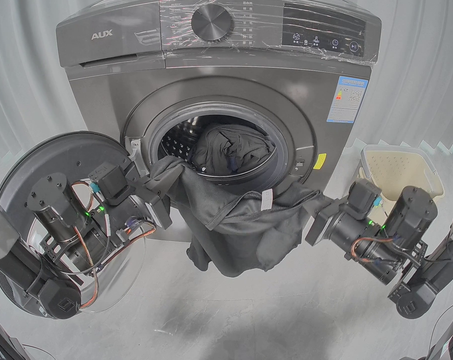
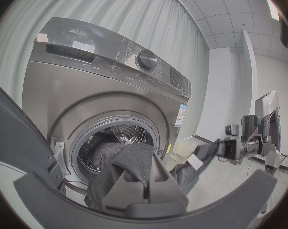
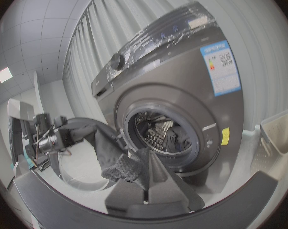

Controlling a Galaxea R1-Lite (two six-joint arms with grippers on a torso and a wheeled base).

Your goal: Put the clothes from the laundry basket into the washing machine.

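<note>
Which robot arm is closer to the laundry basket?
The right. The right gripper holds the dark garment close by the basket. The left gripper grips the garment's other end by the open door, across the washer.

Matt dark cloth garment (image 1: pixel 236 221); brushed-metal washing machine (image 1: pixel 111 91); perforated plastic laundry basket (image 1: pixel 401 168).

One grey metal front-loading washing machine (image 1: pixel 136 88), two dark cloth garments (image 1: pixel 236 221), one beige perforated plastic laundry basket (image 1: pixel 401 168) at three o'clock
</note>
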